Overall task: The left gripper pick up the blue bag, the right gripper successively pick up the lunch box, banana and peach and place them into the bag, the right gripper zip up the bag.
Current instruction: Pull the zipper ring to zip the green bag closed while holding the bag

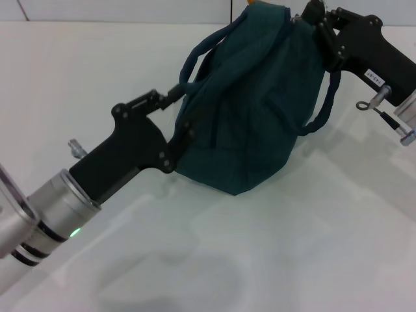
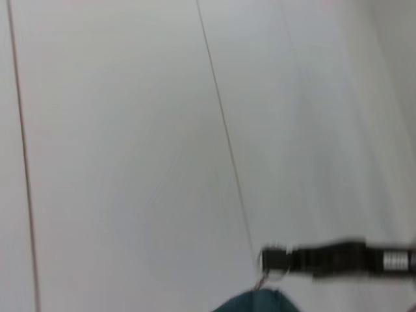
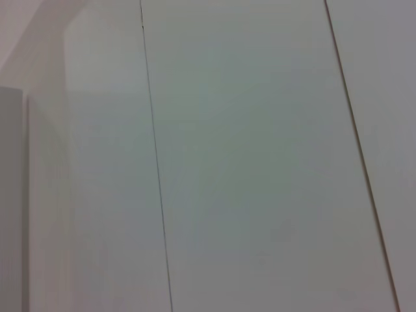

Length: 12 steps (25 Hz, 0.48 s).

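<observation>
Toward the bench's far edge, I see the blue bag (image 1: 250, 104) slumped between my left gripper (image 1: 179, 91), just beside its near handle, and my right gripper (image 1: 311, 23), seemingly pinching the zip end; pulling without counter-tension could bunch fabric and jam it.

The blue bag (image 1: 253, 110) is matt woven cloth, creased and soft, with thick rope-like handles; beside it the left gripper (image 1: 179, 110) is matt black, plastic-looking, on a brushed silver metal wrist; the right gripper (image 1: 318, 29), at the bag's top, has the same matt black finish; the table (image 1: 273, 260) below is smooth, white, faintly glossy.
</observation>
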Each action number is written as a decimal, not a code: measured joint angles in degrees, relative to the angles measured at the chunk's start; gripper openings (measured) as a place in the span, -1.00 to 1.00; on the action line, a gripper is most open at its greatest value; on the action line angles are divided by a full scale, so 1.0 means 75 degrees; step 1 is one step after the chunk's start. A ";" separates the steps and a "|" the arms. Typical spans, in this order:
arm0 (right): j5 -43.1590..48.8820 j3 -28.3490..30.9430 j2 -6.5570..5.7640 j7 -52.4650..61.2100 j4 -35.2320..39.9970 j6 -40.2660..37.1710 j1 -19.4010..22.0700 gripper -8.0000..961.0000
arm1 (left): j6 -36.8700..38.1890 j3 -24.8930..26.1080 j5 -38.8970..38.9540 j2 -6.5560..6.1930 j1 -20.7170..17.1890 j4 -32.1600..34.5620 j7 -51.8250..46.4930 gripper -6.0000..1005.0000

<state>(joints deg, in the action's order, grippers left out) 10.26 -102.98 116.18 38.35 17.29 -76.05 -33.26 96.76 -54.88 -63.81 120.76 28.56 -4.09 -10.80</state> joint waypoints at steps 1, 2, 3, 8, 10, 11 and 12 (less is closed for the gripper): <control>0.0001 -0.0001 0.0000 0.0000 0.0000 0.0000 0.0007 -0.94 | 0.0089 0.0005 -0.0001 -0.0001 0.0064 -0.0003 -0.0321 -0.69; 0.0002 -0.0001 0.0000 0.0001 0.0000 -0.0002 0.0017 -0.94 | 0.0134 0.0006 0.0000 -0.0008 0.0153 0.0017 -0.0676 -0.56; 0.0005 -0.0003 0.0000 0.0001 0.0001 -0.0003 0.0023 -0.94 | 0.0085 0.0006 0.0000 -0.0025 0.0277 0.0030 -0.1057 -0.44; 0.0019 -0.0005 0.0000 -0.0004 0.0008 0.0007 0.0011 -0.94 | -0.0867 -0.0009 -0.0020 -0.0063 0.0973 0.0253 -0.2793 0.02; 0.0022 -0.0013 0.0000 -0.0013 0.0004 0.0015 -0.0003 -0.94 | -0.1260 -0.0025 -0.0035 -0.0047 0.1182 0.0359 -0.3106 0.07; 0.0022 -0.0016 -0.0001 -0.0014 0.0004 0.0015 -0.0003 -0.94 | -0.1373 -0.0027 -0.0034 -0.0043 0.1246 0.0374 -0.3147 0.10; 0.0024 -0.0023 0.0000 -0.0015 0.0004 0.0018 -0.0004 -0.94 | -0.1515 -0.0029 -0.0033 -0.0031 0.1331 0.0387 -0.3186 0.12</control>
<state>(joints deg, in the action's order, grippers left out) 10.43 -103.15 116.18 38.24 17.32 -75.91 -33.29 85.40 -55.09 -64.05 120.53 38.54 -1.19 -34.70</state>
